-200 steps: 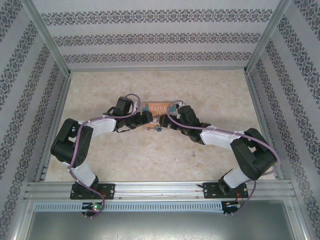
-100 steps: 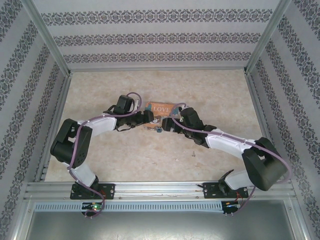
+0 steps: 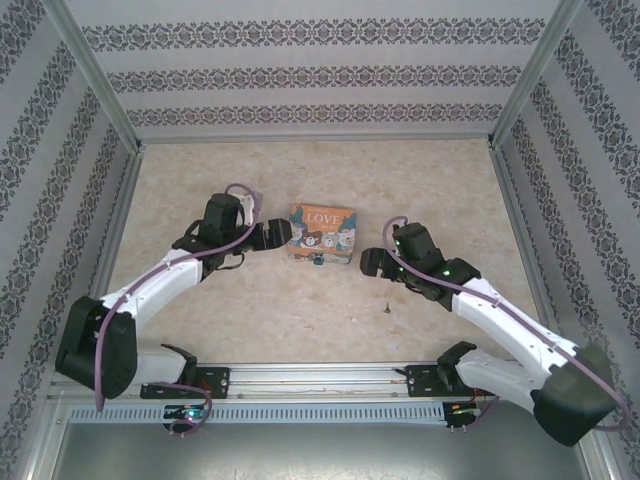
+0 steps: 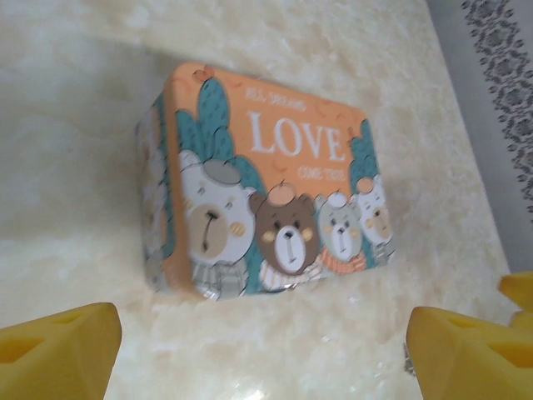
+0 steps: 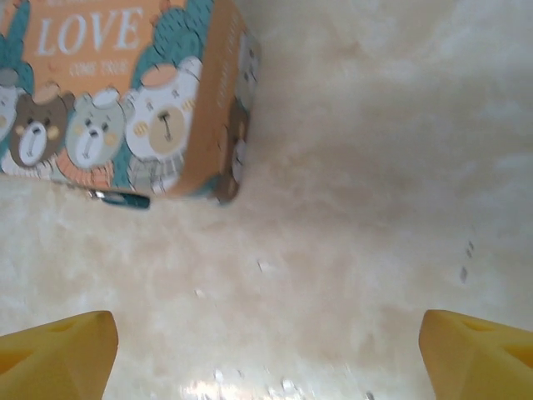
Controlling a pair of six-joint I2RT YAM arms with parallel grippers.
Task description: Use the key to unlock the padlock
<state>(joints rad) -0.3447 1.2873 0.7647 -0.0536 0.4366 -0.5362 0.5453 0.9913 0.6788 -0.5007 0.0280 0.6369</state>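
Observation:
The tiny teal padlock (image 3: 316, 261) hangs at the near edge of the orange "LOVE" tin box (image 3: 320, 231); in the right wrist view the padlock (image 5: 122, 198) lies under that box's (image 5: 125, 92) front edge. A small dark item (image 3: 385, 308), seemingly the key, lies on the table nearer to me and right of the box. My left gripper (image 3: 284, 235) is open just left of the box, its yellow fingers (image 4: 58, 354) wide apart with nothing between them. My right gripper (image 3: 368, 263) is open to the right of the box, holding nothing.
The box (image 4: 266, 183) sits mid-table on the pale marbled surface (image 3: 300, 310). Patterned walls and metal frame rails (image 3: 110, 230) close in the left, right and far sides. A metal rail (image 3: 320, 380) runs along the near edge by the arm bases.
Both grippers have pulled back from the box, the left one to the left, the right one to the right and nearer. The box top now shows fully. The small dark item has not moved.

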